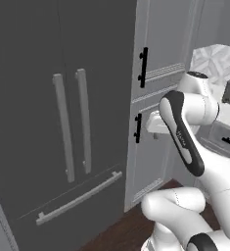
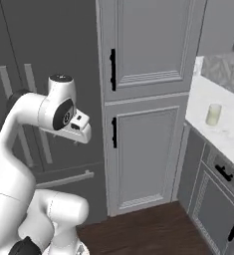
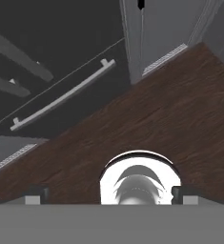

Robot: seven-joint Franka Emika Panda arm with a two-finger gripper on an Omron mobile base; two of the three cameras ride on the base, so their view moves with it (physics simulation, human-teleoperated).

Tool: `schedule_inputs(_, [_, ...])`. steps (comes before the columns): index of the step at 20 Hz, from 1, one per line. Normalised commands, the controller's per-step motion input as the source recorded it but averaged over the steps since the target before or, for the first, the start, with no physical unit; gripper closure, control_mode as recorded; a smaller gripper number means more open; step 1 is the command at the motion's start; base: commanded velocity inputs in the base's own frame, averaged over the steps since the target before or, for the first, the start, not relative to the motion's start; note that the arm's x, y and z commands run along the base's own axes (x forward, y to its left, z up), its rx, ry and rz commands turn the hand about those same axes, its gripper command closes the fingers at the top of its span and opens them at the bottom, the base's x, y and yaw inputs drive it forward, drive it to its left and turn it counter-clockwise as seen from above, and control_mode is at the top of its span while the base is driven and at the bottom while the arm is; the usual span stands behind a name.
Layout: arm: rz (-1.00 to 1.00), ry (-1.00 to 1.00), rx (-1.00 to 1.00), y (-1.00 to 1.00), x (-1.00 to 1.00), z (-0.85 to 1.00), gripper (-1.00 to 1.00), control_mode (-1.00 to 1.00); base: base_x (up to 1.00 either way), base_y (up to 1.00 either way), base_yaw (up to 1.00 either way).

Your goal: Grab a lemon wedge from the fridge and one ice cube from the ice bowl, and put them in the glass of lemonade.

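Dark grey fridge [image 1: 48,122], doors shut; rigid and heavy to swing, best taken by a long vertical bar handle [image 1: 83,120] (wedge presumably inside, tiny and slippery). Glass [image 2: 213,114] on counter [image 2: 223,134] at right. Gripper [image 3: 108,195] aimed at floor [image 3: 170,109], tips wide apart, empty.

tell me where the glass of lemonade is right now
The glass of lemonade stands on the white counter at the right of the right base view, to the right of the pale grey cabinets and well away from the fridge.
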Motion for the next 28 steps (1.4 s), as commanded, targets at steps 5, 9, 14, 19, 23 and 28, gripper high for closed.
schedule_inputs(5, [0.0,0.0,0.0,0.0,0.0,0.0,-1.0,1.0,0.0,0.36,-0.89])
schedule_inputs(9, [0.0,0.0,0.0,0.0,0.0,0.0,-1.0,1.0,0.21,0.32,-0.89])
schedule_inputs(14, [0.0,0.0,0.0,0.0,0.0,0.0,-1.0,1.0,0.79,0.08,-0.75])
schedule_inputs(19, [0.0,0.0,0.0,0.0,0.0,0.0,-1.0,1.0,1.0,0.0,-0.5])
schedule_inputs(23, [0.0,0.0,0.0,0.0,0.0,0.0,-1.0,1.0,1.0,0.0,-0.52])
schedule_inputs(28, [0.0,0.0,0.0,0.0,0.0,0.0,-1.0,1.0,0.94,0.07,-0.36])
